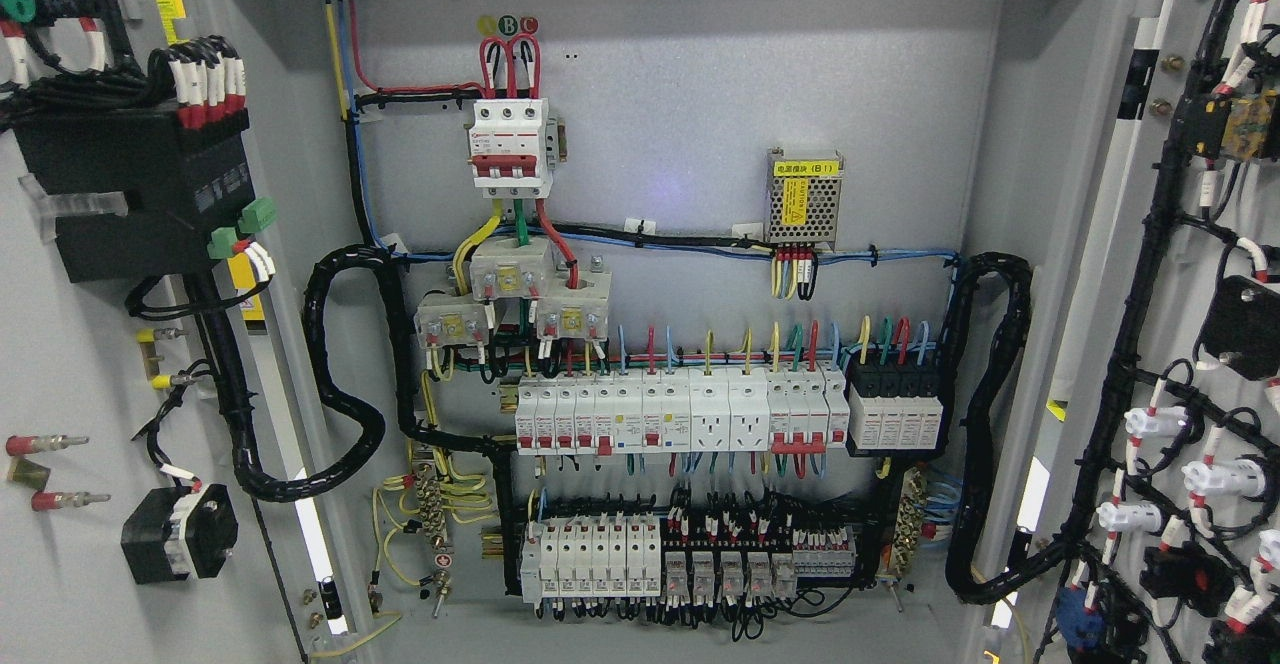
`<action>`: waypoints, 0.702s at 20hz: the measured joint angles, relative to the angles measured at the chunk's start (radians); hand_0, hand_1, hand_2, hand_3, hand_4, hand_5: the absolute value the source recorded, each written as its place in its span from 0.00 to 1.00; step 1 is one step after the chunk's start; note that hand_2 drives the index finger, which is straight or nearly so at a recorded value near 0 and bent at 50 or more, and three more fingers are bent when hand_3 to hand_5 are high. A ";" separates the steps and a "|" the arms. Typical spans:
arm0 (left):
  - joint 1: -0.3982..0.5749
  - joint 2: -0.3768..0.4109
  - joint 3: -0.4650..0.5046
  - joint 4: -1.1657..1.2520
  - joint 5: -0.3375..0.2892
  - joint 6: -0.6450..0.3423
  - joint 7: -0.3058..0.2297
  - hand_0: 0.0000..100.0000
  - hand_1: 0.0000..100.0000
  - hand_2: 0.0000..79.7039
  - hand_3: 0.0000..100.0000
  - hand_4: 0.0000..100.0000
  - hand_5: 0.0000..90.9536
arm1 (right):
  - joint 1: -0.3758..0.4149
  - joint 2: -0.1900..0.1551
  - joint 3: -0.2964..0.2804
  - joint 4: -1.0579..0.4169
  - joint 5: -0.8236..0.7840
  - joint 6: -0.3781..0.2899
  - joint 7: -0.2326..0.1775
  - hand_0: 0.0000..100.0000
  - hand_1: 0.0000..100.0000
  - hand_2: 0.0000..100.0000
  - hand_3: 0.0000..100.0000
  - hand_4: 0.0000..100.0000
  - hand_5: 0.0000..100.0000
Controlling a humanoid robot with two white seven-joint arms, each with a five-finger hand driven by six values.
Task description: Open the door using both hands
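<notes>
At the left of the frame the grey metal left door (70, 364) of the electrical cabinet stands swung wide open, its inner face turned to the camera; a black rectangular box (130, 189) with red-and-white ferruled wires on top sits in its upper part, two small green plugs (245, 226) at the box's right edge, and a black round-faced switch body (180, 534) lower down. A thick black corrugated cable loom (335, 374) loops from this door across the hinge gap into the cabinet. In the middle the grey back panel (680, 74) is fully exposed: near the top, left of centre, a white three-pole main breaker with red levers (511, 148) takes red wires from above; to its right, higher than the breaker rows, is a small perforated silver power supply with a yellow label (803, 198). Below runs a long row of white miniature breakers and sockets (680, 414), ending at the right in a black-framed block of four white modules (897, 409); under that a second row of white breakers and small relays (690, 559) sits amid black wiring. At the right of the frame the grey metal right door (1150, 294) is likewise open, its inside carrying black wire bundles and white lamp backs (1215, 474). Neither robot hand nor arm shows anywhere in the view, so whether the fingers are apart or together cannot be told
</notes>
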 measured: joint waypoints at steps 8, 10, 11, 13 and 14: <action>0.000 0.000 0.000 0.000 0.000 0.000 -0.002 0.33 0.18 0.00 0.00 0.00 0.00 | -0.012 0.010 0.030 0.002 -0.004 -0.004 -0.036 0.21 0.11 0.00 0.00 0.00 0.00; 0.000 0.000 0.000 0.000 0.000 0.000 -0.004 0.33 0.18 0.00 0.00 0.00 0.00 | -0.021 0.011 0.038 0.003 -0.004 -0.004 -0.037 0.21 0.11 0.00 0.00 0.00 0.00; 0.000 0.000 0.000 0.000 0.000 0.000 -0.004 0.33 0.18 0.00 0.00 0.00 0.00 | -0.026 0.012 0.042 0.003 -0.004 -0.004 -0.037 0.21 0.11 0.00 0.00 0.00 0.00; 0.000 0.000 0.000 0.000 -0.001 0.000 -0.004 0.33 0.18 0.00 0.00 0.00 0.00 | -0.035 0.014 0.051 0.004 -0.005 -0.004 -0.037 0.21 0.11 0.00 0.00 0.00 0.00; 0.000 0.000 0.000 0.000 -0.001 0.000 -0.002 0.33 0.18 0.00 0.00 0.00 0.00 | -0.039 0.014 0.055 0.004 -0.005 -0.004 -0.037 0.21 0.11 0.00 0.00 0.00 0.00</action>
